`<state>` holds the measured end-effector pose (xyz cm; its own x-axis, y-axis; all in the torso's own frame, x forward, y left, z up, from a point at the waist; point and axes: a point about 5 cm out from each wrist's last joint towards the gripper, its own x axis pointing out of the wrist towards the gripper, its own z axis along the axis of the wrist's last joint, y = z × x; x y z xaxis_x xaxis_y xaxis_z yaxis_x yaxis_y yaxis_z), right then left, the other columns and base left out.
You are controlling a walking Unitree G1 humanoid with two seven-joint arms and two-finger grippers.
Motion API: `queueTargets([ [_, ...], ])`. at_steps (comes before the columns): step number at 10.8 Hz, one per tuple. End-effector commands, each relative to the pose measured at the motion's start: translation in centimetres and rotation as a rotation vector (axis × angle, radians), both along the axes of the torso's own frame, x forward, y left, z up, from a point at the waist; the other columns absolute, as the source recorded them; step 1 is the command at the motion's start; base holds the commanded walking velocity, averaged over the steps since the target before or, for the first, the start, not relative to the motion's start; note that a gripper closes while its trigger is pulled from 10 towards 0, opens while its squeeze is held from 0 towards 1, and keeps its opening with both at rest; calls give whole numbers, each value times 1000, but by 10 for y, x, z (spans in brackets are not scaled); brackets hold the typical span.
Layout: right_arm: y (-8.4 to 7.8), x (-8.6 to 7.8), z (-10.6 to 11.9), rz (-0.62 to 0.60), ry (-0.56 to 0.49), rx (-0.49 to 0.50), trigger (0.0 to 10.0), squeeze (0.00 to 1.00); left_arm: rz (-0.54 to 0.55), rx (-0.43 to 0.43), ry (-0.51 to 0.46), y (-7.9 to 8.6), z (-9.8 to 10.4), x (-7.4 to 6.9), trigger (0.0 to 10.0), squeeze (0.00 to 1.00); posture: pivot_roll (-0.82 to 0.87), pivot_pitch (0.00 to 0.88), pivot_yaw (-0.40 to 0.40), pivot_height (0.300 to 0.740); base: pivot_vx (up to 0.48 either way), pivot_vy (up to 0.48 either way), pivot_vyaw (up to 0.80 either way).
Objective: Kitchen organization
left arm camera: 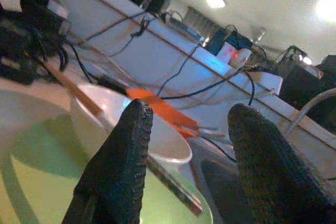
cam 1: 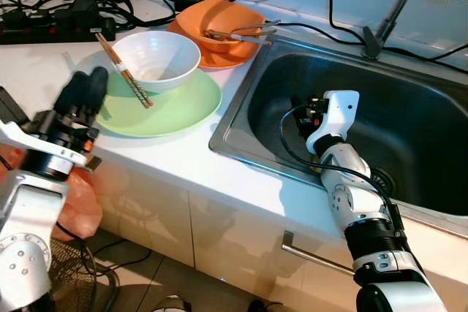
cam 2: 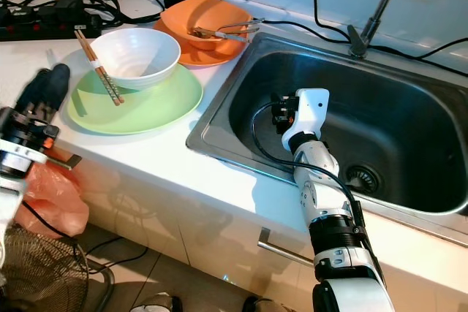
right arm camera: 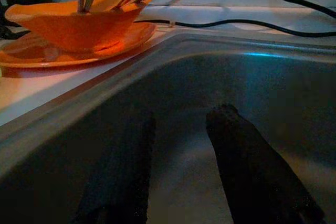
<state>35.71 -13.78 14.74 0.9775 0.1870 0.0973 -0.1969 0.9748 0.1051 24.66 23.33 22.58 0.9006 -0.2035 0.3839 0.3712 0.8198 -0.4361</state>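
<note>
- Green plate [cam 1: 183,111] sits on the white bench [cam 1: 190,162] with a white bowl [cam 1: 157,56] on it, and wooden chopsticks [cam 1: 123,71] lie across the bowl's rim, slanting down onto the plate.
- Left pincer [cam 1: 86,91] hovers just at the plate's near-left edge, fingers spread and holding nothing. In the left wrist view the bowl and chopsticks lie straight ahead between the fingers [left arm camera: 118,171].
- Left arm is clearly the nearer one to that stack. The chopsticks' long axis runs roughly from the back of the bench toward the robot, so they'd likely roll if the bowl gets nudged.
- Right pincer [right arm camera: 178,166] is down inside the steel sink [cam 1: 241,107], fingers apart, empty, aimed at the basin wall.
- Orange bowl [cam 1: 219,23] on an orange plate [cam 1: 219,60] sits behind, touching the sink rim, with shiny metal cutlery [cam 1: 241,33] in it.
- Glossy ceramic-looking dishes, probably slippery; black cables [cam 1: 44,16] clutter the back.
</note>
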Motion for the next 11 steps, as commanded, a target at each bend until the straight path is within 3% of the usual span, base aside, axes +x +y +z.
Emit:
queueTargets([
  [1, -4, -1, 2, -12, -15, -2, 10000, 0, -29, -11, 27, -6, -5, -1, 10000, 0, 96, 112, -65, 740, 0, 0, 0],
  [3, -2, 0, 2, -6, -14, 0, 10000, 0, -45, -55, 82, -16, -22, 3, 10000, 0, 94, 107, -66, 740, 0, 0, 0],
  [8, -1, 0, 2, -2, -16, 1, 10000, 0, -30, -70, 133, -22, -36, 8, 10000, 0, 90, 100, -63, 740, 0, 0, 0],
  [9, 0, -1, 2, 1, -17, 1, 10000, 0, -17, -86, 129, -21, -37, 9, 10000, 1000, 93, 100, -65, 740, 0, 0, 0],
  [11, 0, -1, 2, 1, -17, 1, 10000, 0, -7, -99, 129, -20, -37, 10, 10000, 1000, 93, 100, -66, 740, 0, 0, 0],
])
